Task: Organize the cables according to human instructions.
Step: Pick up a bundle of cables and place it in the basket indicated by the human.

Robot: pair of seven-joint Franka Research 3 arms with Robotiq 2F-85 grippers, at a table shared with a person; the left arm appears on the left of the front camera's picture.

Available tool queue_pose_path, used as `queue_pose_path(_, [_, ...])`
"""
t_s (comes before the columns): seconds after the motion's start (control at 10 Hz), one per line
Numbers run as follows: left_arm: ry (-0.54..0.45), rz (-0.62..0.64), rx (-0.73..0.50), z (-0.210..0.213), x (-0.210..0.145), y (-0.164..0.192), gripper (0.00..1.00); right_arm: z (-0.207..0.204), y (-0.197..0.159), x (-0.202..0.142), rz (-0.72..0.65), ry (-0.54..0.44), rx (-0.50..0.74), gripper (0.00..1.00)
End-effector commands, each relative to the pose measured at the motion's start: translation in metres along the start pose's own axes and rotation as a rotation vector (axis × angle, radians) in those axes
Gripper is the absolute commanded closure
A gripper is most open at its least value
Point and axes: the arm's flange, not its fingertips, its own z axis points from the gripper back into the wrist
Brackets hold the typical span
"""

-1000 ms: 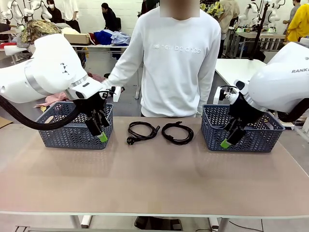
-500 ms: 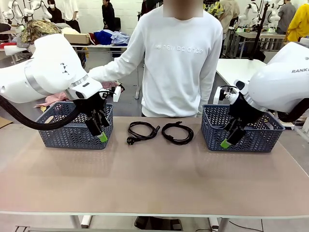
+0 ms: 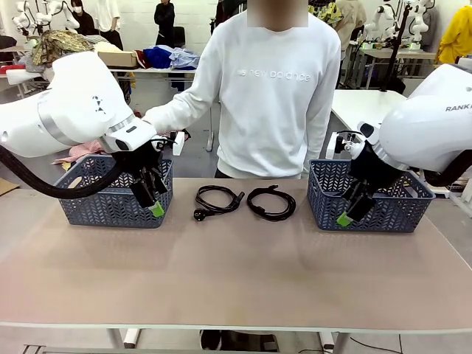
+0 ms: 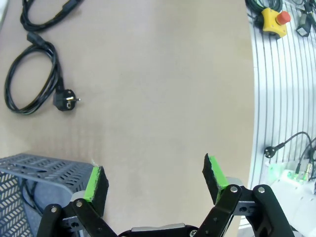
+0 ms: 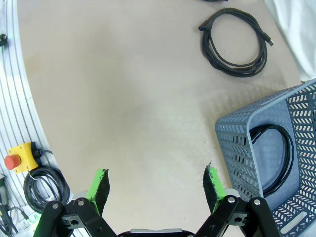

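Note:
Two coiled black cables lie side by side on the table in front of the human [image 3: 273, 88]: the left cable [image 3: 236, 198] and the right cable [image 3: 270, 217]. My left gripper [image 3: 153, 200] hangs open by the front corner of the left basket [image 3: 103, 208], holding nothing. My right gripper [image 3: 349, 209] hangs open at the front left of the right basket [image 3: 383, 214]. In the left wrist view the open gripper [image 4: 155, 177] looks down at bare table, with a cable [image 4: 64, 102] farther off. The right wrist view has its gripper [image 5: 157, 185] open and a cable [image 5: 208, 47] beyond.
The right basket [image 5: 237, 148] holds another coiled cable [image 5: 290, 153]. The left basket's rim [image 4: 44, 165] sits beside my left fingers. A yellow emergency-stop box [image 5: 19, 159] and a cord bundle [image 5: 42, 185] lie off the table's near edge. The near half of the table is bare.
The person's arm on the picture's left has stayed reached out sideways towards my left arm. Both grippers and the cables have stayed where they were.

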Motion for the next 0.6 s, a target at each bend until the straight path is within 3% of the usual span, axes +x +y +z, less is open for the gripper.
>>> queue_pose_path(0.0, [0.011, -0.002, 0.006, 0.0004, -0.0001, -0.0005, 0.0, -0.0007, 0.001, 0.0004, -0.007, 0.003, -0.006, 0.0])
queue_pose_path(0.5, [0.011, -0.002, 0.006, 0.0004, -0.0001, -0.0005, 0.0, -0.0007, 0.001, 0.0004, -0.007, 0.003, -0.006, 0.0])
